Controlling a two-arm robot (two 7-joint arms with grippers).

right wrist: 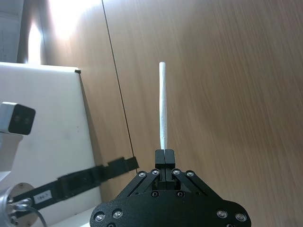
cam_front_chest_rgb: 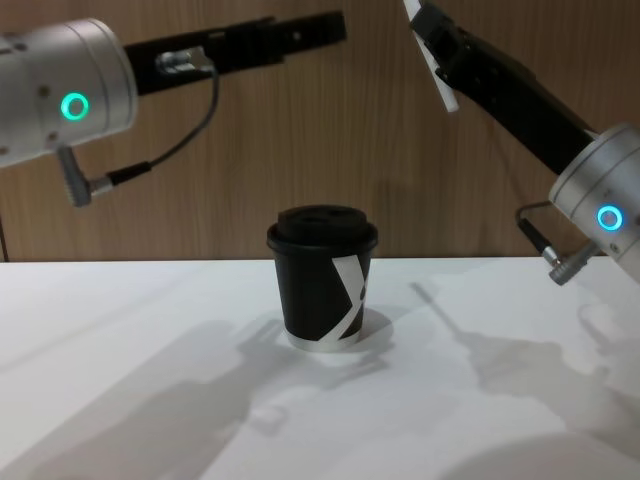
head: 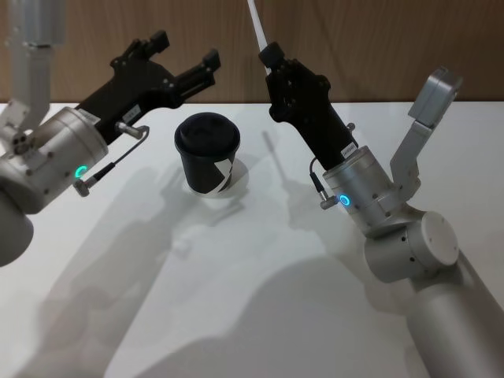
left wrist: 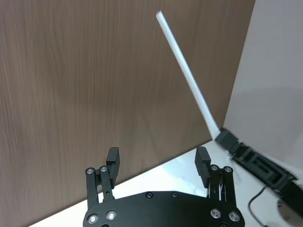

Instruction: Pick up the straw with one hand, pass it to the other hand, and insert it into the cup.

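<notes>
Up close on the right arm, clenched in the right gripper (right wrist: 164, 155) near its lower end: the straw (right wrist: 163, 106), held high over the table (head: 252, 307), up and to the right of the cup (head: 206, 161), long axis steep, running up and back toward the wood wall. Off to its left, above the cup's far left side, the left gripper (head: 187, 49) spread wide on nothing, aimed across at the straw but apart from it. Likely calls for bringing those open fingers around the bare shaft above the right gripper, crosswise to it, before any letting go.
</notes>
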